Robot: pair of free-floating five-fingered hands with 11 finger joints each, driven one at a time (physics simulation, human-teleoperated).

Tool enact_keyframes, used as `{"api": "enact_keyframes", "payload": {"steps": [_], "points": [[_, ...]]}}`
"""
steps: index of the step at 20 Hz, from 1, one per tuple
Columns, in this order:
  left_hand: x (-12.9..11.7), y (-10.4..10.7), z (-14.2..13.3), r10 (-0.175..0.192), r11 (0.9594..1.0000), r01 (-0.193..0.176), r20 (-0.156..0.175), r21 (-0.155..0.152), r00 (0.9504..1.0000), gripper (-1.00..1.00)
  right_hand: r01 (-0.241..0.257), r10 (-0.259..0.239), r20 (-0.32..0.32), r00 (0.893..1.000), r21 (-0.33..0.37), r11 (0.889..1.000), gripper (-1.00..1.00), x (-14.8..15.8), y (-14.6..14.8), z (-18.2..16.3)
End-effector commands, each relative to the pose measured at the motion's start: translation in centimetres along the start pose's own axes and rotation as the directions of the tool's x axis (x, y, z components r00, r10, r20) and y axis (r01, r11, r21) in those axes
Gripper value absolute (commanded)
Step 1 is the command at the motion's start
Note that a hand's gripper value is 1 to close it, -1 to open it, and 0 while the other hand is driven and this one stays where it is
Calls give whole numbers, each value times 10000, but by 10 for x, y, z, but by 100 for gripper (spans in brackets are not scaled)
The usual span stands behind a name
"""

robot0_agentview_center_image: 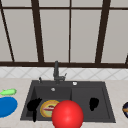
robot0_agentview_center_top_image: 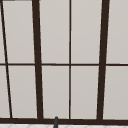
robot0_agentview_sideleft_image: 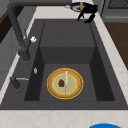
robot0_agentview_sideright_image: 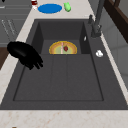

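- The yellow-rimmed plate lies flat on the bottom of the deep left basin of the dark sink. In the left side view the plate has a green middle, a pale stripe across it and a small dark red piece on it.
- The left hand is at the plate's 9 o'clock in the front view, just beside its rim, with one finger pointing down. I cannot tell if it touches the plate, and I cannot tell if its fingers are relaxed or curled.
- The right hand hangs over the shallow right half of the sink, well apart from the plate, at its 3 o'clock. In the right side view this hand has relaxed fingers that hang down and grasp nothing.
- A big red ball stands at the plate's 4 o'clock and covers part of it in the front view.
- The faucet rises behind the sink, at 12 o'clock.
- A blue dish and a green object lie on the counter at far 9 o'clock.
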Motion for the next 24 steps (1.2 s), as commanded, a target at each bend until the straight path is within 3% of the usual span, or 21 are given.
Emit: {"api": "enact_keyframes", "payload": {"steps": [1, 5, 6, 8, 10, 12, 15, 16, 17, 18, 19, 20, 21, 24], "points": [[18, -10, 1, 741, 9971, -734, -394, 193, 9965, -100, 0, 0, 0, 10000, 0, 10000, 0, 0, 0, 0], [31, -22, 20, 254, 9990, -231, -605, 385, 9978, -100, 0, 0, 0, 10000, 0, 10000, 0, 0, 0, 0], [32, -23, 22, 353, 9986, -327, -645, 404, 9973, -100, 0, 0, 0, 10000, 0, 10000, 0, 0, 0, 0], [35, -26, 25, 297, 9992, -288, -338, 274, 9990, -100, 0, 0, 0, 10000, 0, 10000, 0, 0, 0, 0], [36, -29, 31, 338, 9990, -327, -340, 317, 9989, -100, 0, 0, 0, 10000, 0, 10000, 0, 0, 0, 0], [36, -27, 29, 145, 9999, -144, -170, 47, 9997, -100, 0, 0, 0, 10000, 0, 10000, 0, 0, 0, 0], [34, -28, 25, 155, 9999, -155, -49, -41, 9999, -100, 0, 0, 0, 10000, 0, 10000, 0, 0, 0, 0], [34, -25, 19, 581, 9982, -583, -156, -144, 9982, -100, 0, 0, 0, 10000, 0, 10000, 0, 0, 0, 0], [30, -22, 16, 1180, 9928, -1185, -283, -151, 9926, -100, 0, 0, 0, 10000, 0, 10000, 0, 0, 0, 0], [33, -28, 23, 347, 9994, -347, -93, -33, 9994, -100, 0, 0, 0, 10000, 0, 10000, 0, 0, 0, 0], [32, -28, 20, 387, 9992, -388, -209, -70, 9990, -100, 0, 0, 0, 10000, 0, 10000, 0, 0, 0, 0], [33, -26, 23, 271, 9996, -271, -79, -42, 9996, 0, 0, 0, 4, 10000, 0, 10000, -100, 0, 0, 0], [33, -26, 23, 225, 9996, -225, -14, -155, 9997, 0, 57, -57, -3, 10000, 43, 10000, -100, 0, 0, 1], [33, -26, 22, 94, 9999, -95, -38, -106, 9999, 0, 55, -50, 333, 9994, -163, 9999, -100, 0, -4, 1]]}}
